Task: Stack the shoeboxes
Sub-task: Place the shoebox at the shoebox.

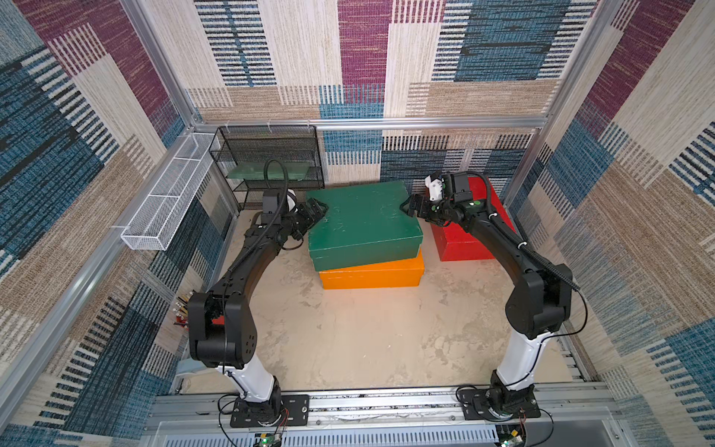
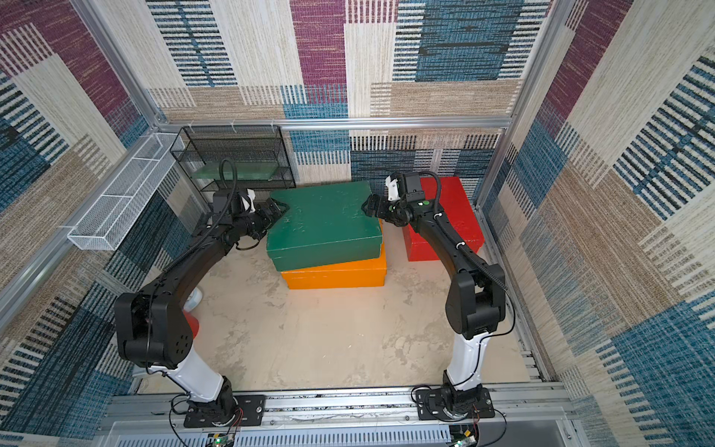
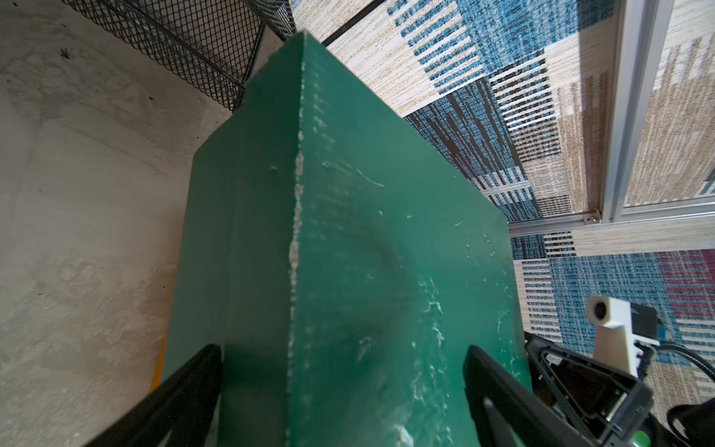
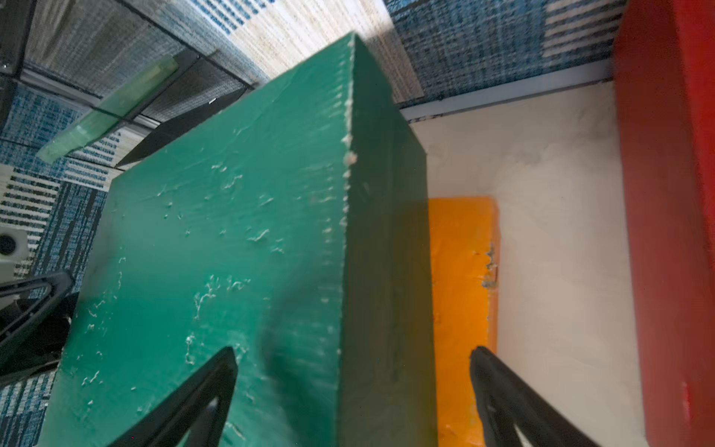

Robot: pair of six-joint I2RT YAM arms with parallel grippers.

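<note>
**Green on orange, askew: square it before backing off**

Nearest the arm bases, the orange shoebox (image 1: 371,276) sits flat on the table (image 1: 367,340). The green shoebox (image 1: 363,224) lies on top of it, turned a little out of line, so a strip of orange lid shows at the right end.

The left gripper (image 1: 319,209) meets the green box's left end and the right gripper (image 1: 406,207) its right end. Each has its jaws spread wide, one finger over the lid and the other outside the end wall, bracketing the edge rather than pinching anything. Whether they press on the box or stand just off it I cannot tell.

The step looks like settling green onto orange. Nudge evenly from both ends and turn it until the edges line up, with pressure light enough that the orange box does not slide.

Farther back on the right, the red shoebox (image 1: 460,245) waits on the table — apart from the stack.
</note>
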